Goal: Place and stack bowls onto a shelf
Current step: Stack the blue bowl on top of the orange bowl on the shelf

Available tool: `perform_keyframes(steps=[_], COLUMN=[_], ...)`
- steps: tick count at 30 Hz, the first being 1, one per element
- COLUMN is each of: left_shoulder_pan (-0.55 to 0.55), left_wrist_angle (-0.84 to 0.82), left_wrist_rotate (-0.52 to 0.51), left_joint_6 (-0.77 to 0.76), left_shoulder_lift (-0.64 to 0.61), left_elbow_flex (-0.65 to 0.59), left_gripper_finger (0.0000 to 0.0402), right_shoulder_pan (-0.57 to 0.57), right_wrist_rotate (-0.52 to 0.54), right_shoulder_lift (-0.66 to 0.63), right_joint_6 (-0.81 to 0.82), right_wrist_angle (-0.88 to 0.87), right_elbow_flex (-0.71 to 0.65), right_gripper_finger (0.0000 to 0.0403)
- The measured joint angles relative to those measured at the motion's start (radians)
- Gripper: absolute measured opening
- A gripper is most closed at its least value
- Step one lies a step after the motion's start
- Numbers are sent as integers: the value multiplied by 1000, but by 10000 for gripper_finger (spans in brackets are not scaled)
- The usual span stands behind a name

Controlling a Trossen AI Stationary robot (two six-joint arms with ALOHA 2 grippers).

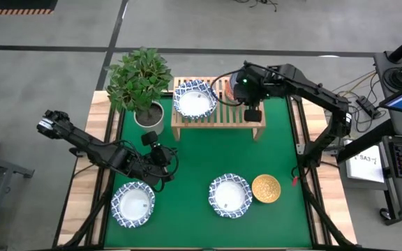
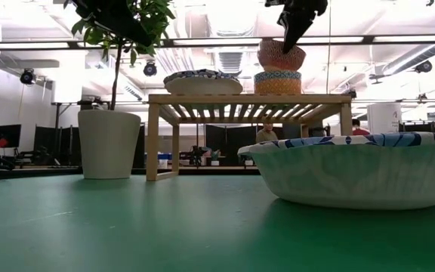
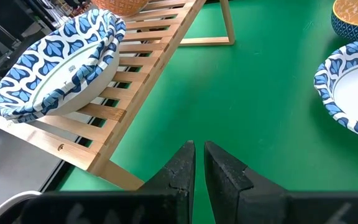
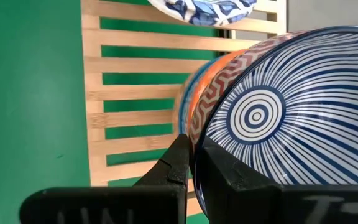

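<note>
We judge the job roughly half done. On the low light-wood slatted shelf (image 1: 218,115) a wide white bowl with a blue-patterned rim (image 1: 195,102) already sits at the end nearest the potted plant (image 1: 140,84), and beside it stands a stack of smaller bowls: a light blue patterned bowl (image 2: 278,81) at the bottom and an orange-red zigzag bowl (image 2: 281,57) above it. The right gripper (image 4: 192,163) hangs over that stack, its fingers pinched on the rim of the orange-red bowl, which has a dark blue striped inside (image 4: 291,118); we judge this one is being set down and not yet released.

Still on the green table mat (image 1: 201,160) are two more wide white bowls with blue rims, one near the left arm (image 1: 133,204) and one near the middle (image 1: 229,195), with a golden yellow small bowl (image 1: 266,188) just beside the latter. The left gripper (image 3: 199,163) hovers well above the mat between them and the shelf, fingers narrow and holding nothing.
</note>
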Motion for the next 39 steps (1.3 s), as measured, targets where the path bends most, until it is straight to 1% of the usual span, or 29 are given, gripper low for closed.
perform_keyframes(steps=[8, 14, 23, 30, 33, 39], left_shoulder_pan=[0, 0, 0, 0, 0, 0], left_wrist_angle=[0, 0, 0, 0, 0, 1], left_wrist_rotate=[0, 0, 0, 0, 0, 0], left_joint_6=[0, -1, -2, -2, -3, -3], left_shoulder_lift=[0, 0, 0, 0, 0, 0], left_elbow_flex=[-6, -6, -6, -6, -6, -6], left_gripper_finger=[16, 16, 16, 16, 16, 16], right_shoulder_pan=[-17, -20, -23, -23, -23, -23], right_wrist_rotate=[4, 68, 77, 88, 95, 101], right_shoulder_lift=[60, 114, 130, 130, 130, 130], right_joint_6=[-51, -78, -99, -67, -41, 1], right_wrist_angle=[-7, -47, -53, -61, -66, -78], right_elbow_flex=[3, 28, 29, 46, 56, 98], right_gripper_finger=[13, 13, 13, 15, 31, 88])
